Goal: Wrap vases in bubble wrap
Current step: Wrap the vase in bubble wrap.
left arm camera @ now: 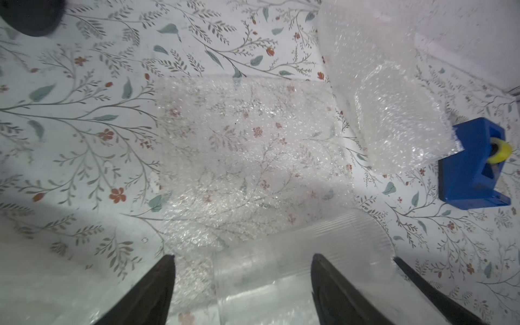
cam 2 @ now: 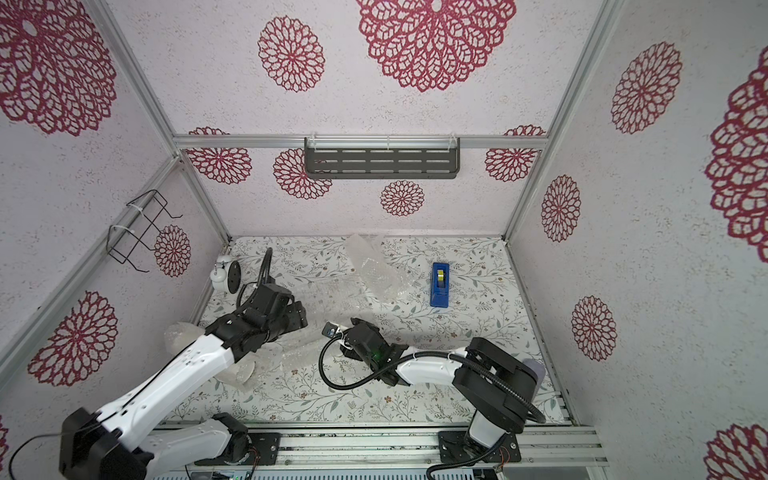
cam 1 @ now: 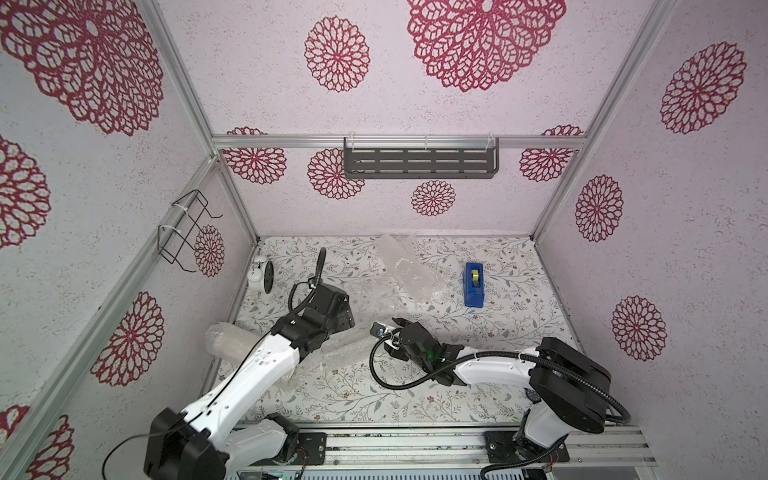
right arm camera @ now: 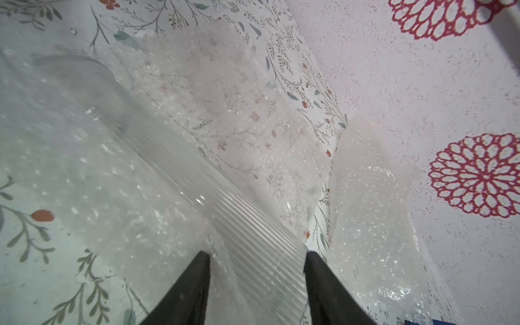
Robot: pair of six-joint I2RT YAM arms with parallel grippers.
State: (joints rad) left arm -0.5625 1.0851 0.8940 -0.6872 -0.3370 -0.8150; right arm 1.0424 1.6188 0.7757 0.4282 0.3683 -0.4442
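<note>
A clear ribbed glass vase [left arm camera: 281, 270] lies on its side on a flat sheet of bubble wrap [left arm camera: 247, 146] near the table's middle. My left gripper [left arm camera: 242, 256] hovers open just over it, jaws wide apart. My right gripper [right arm camera: 257, 254] is open, its fingers closely straddling one end of the ribbed vase [right arm camera: 225, 202], with a flap of wrap against one finger. In both top views the grippers [cam 1: 345, 311] [cam 1: 388, 336] face each other over the sheet [cam 1: 374, 291]. A wrapped vase [cam 1: 405, 270] lies at the back. Another wrapped vase [cam 2: 178, 332] lies at the left, partly under my left arm.
A blue tape dispenser [cam 1: 473, 284] stands right of the back bundle. A white alarm clock [cam 1: 259, 272] sits in the back left corner. A grey slotted shelf [cam 1: 419, 162] hangs on the back wall and a wire rack [cam 1: 187, 228] on the left wall.
</note>
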